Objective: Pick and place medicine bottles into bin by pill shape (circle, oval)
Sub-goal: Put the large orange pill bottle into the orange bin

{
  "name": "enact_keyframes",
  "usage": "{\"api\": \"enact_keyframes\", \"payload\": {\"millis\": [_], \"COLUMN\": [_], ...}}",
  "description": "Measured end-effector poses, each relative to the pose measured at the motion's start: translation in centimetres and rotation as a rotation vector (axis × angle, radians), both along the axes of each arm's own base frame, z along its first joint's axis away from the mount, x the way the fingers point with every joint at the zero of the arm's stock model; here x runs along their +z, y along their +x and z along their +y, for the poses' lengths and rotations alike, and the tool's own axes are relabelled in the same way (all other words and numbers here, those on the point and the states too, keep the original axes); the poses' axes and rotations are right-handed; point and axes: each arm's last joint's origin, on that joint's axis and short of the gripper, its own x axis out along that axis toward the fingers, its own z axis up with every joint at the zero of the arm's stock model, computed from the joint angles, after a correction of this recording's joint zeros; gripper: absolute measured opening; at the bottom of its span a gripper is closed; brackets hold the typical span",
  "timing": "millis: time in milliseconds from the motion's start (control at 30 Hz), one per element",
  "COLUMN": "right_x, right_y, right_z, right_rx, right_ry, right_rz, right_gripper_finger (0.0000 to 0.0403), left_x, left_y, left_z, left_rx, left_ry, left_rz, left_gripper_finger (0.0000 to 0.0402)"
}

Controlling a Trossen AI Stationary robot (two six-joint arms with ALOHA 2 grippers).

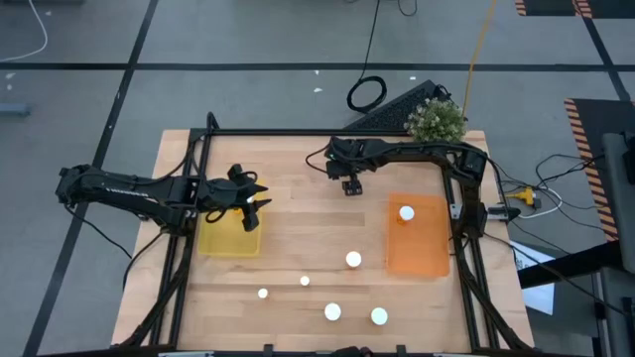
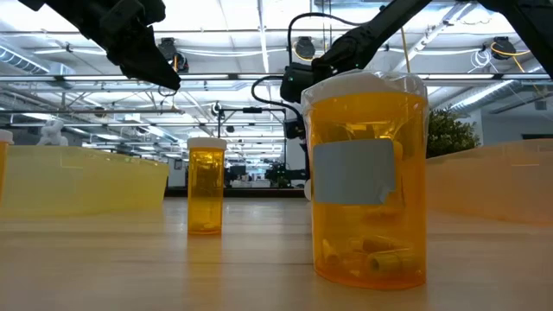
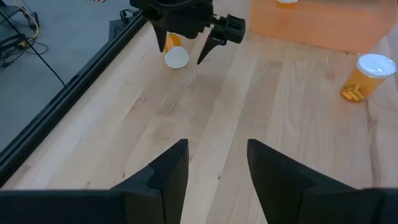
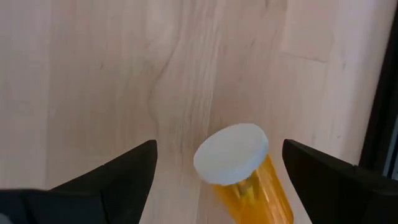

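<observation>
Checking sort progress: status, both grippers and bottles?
Right gripper open over a bottle by the far edge. Left gripper open, empty, above yellow bin. Orange bin holds one bottle. Nothing blocking.

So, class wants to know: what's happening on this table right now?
Two robot arms are sorting medicine bottles into trays. The right gripper hangs open above a white-capped bottle at the far side of the table, not yet gripping it. The left gripper hovers open and empty over the yellow tray. One bottle sits in the orange tray; several more stand loose on the wood.
</observation>
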Motion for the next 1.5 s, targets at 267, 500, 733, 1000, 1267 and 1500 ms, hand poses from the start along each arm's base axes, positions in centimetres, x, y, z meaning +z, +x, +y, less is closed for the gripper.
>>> {"api": "enact_keyframes", "payload": {"millis": [267, 500, 733, 1000, 1267, 1500], "right_x": [-0.7, -0.8, -0.9, -1.0, -1.9, -2.3], "right_y": [-0.2, -0.2, -0.5, -0.6, -0.2, 0.2], "right_z": [-0.2, -0.5, -0.4, -0.4, -0.4, 0.4], "right_rx": [0.023, 0.036, 0.035, 0.072, 0.117, 0.13], "right_ry": [0.002, -0.028, -0.043, -0.072, -0.109, -0.105], "right_rz": [0.041, 0.06, 0.097, 0.127, 0.153, 0.161], "right_gripper_finger": [0.0338, 0.0338, 0.0338, 0.0338, 0.0305, 0.0239], "left_x": [0.0, 0.0, 0.0, 0.0, 0.0, 0.0], "left_y": [0.0, 0.0, 0.0, 0.0, 0.0, 0.0], "left_z": [0.0, 0.0, 0.0, 0.0, 0.0, 0.0], "left_rx": [0.0, 0.0, -0.002, -0.003, -0.005, -0.007], "left_ry": [0.0, 0.0, 0.001, 0.003, 0.005, 0.008], "left_rz": [0.0, -0.001, 0.0, 0.001, 0.002, 0.006], "left_gripper_finger": [0.0168, 0.0168, 0.0168, 0.0168, 0.0168, 0.0168]}}
